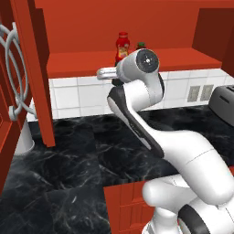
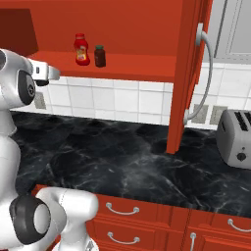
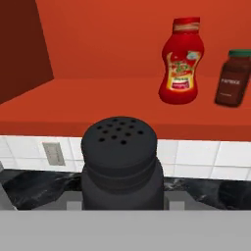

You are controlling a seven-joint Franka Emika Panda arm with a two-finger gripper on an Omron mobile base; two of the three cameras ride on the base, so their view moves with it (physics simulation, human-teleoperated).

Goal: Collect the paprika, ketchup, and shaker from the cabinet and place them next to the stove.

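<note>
My fingers are clamped on the shaker (image 3: 120, 164), low in the middle of the hand view, in front of the cabinet (image 3: 108, 98). On its red shelf, upper right, the ketchup (image 3: 180, 62) stands just left of the paprika (image 3: 234, 78). Below run white wall tiles (image 2: 117, 100) and a black marble counter (image 2: 122, 162); a grey toaster (image 2: 235, 139) sits at the right edge of the right base view.

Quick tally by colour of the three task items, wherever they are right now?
Red: 1, the ketchup, on the cabinet shelf.
Red-brown, green lid: 1, the paprika, beside it.
Black: 1, the shaker, in the gripper.
Total: 3
</note>
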